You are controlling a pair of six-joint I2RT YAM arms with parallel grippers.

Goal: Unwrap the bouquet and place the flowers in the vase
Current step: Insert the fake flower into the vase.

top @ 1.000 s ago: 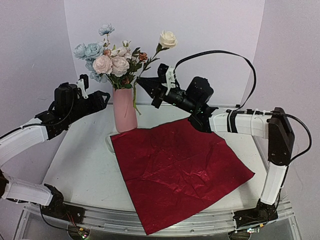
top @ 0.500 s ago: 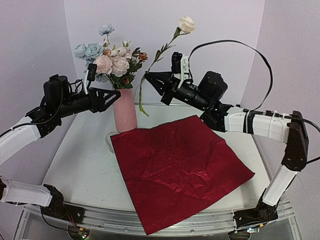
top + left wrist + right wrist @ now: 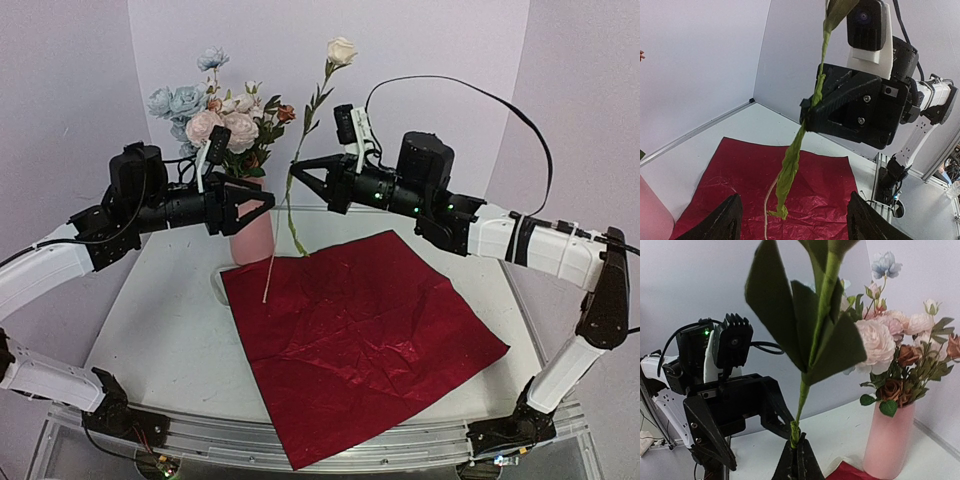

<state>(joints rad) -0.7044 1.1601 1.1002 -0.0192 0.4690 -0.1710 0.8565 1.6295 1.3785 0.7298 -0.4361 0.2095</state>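
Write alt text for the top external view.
The right gripper pinches a white rose by its stem, roughly upright above the table, facing the open left gripper. A pink vase behind the left gripper holds the other flowers; dark red wrapping paper lies spread on the table.

No legible text, label or number anywhere.

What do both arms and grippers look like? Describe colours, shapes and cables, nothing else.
The left arm and right arm have white tubular links joined by black motor housings. The left gripper and right gripper are black, each with two triangular pointed fingers and a white camera bracket. A black cable arcs above the right arm, which shows small green lights.
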